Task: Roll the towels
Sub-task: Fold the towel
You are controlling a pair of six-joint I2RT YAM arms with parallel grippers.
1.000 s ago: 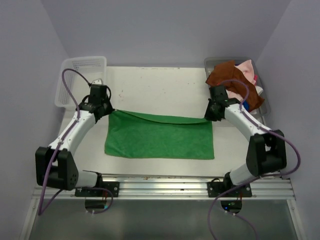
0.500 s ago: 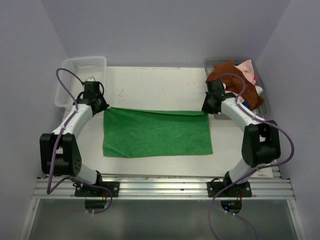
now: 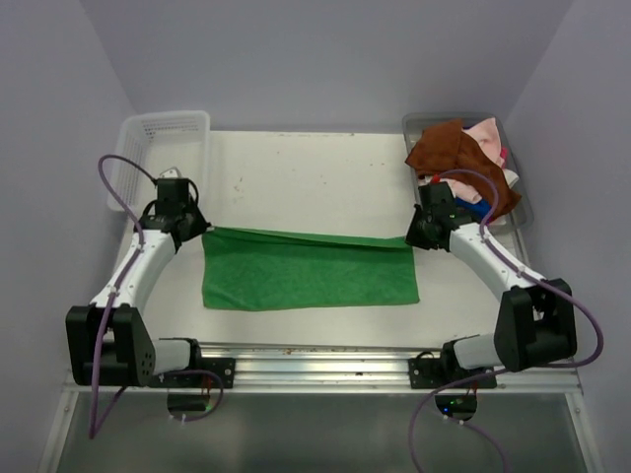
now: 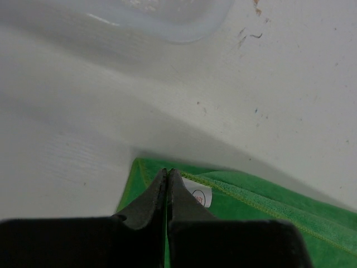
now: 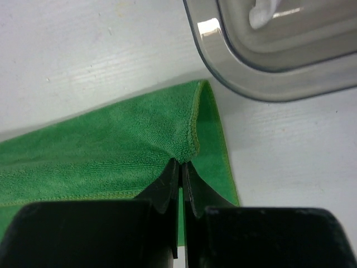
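Note:
A bright green towel (image 3: pixel 309 271) lies spread across the middle of the table, its far edge lifted into a low fold. My left gripper (image 3: pixel 204 229) is shut on the towel's far left corner. In the left wrist view the shut left gripper (image 4: pixel 167 174) pinches green cloth (image 4: pixel 262 209) beside a white label (image 4: pixel 202 196). My right gripper (image 3: pixel 411 239) is shut on the far right corner. The right wrist view has the right gripper (image 5: pixel 182 165) nipping the towel's hem (image 5: pixel 111 148). A rust brown towel (image 3: pixel 446 153) and a pale pink towel (image 3: pixel 487 132) lie heaped at the back right.
A clear grey tray (image 3: pixel 524 205) at the back right holds the heaped towels; its corner (image 5: pixel 223 61) sits just beyond the right gripper. A white mesh basket (image 3: pixel 148 138) stands at the back left, its rim (image 4: pixel 178 28) visible ahead of the left gripper.
Both grippers carried the towel's far edge away from me, then back toward me, so the far edge now sits closer in than before. Both stay shut on the corners.

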